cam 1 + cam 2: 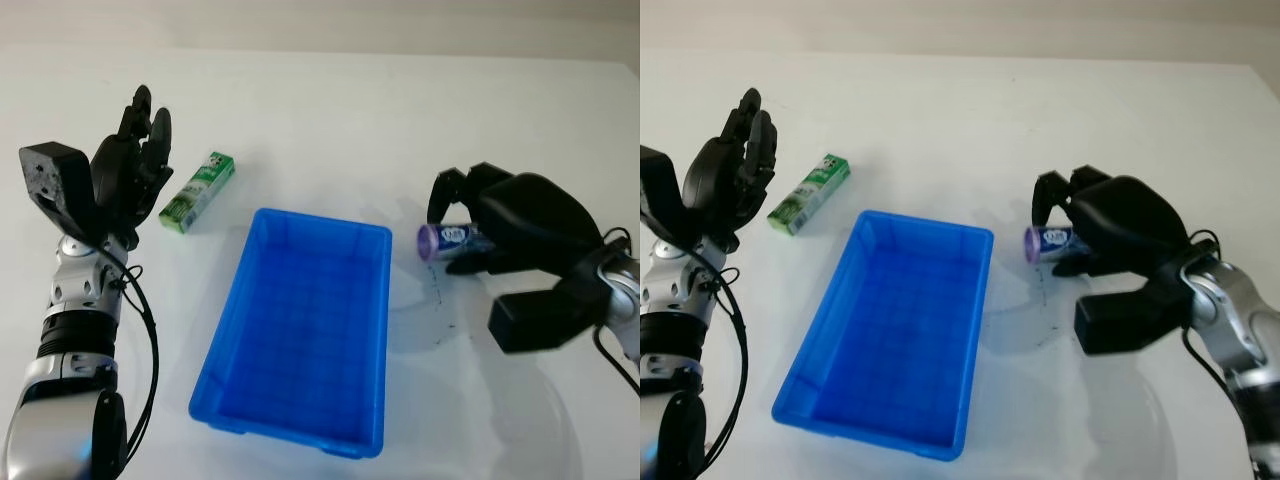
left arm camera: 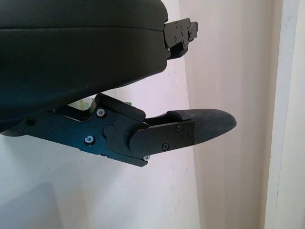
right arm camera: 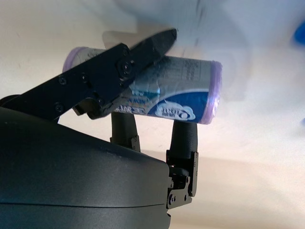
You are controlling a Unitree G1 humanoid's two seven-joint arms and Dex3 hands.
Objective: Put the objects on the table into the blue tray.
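Objects for the blue tray (image 1: 300, 330) number two on the white table (image 1: 330, 110). Going left to right: the left hand (image 1: 135, 165) is raised near the table's left side, open and holding nothing; just to its right lies a green pack (image 1: 198, 191), untouched; the tray sits in the middle; and to its right the right hand (image 1: 480, 225) is curled around a purple roll (image 1: 447, 238), one finger (image 3: 119, 76) on its near side and two on its far side. That grip looks shallow in the right wrist view, so the roll could, I judge, slip or spin out during a lift, or clip the tray's near wall on a low carry. The hand's shell hides much of the roll from the head cameras, and whether it has left the table is unclear.
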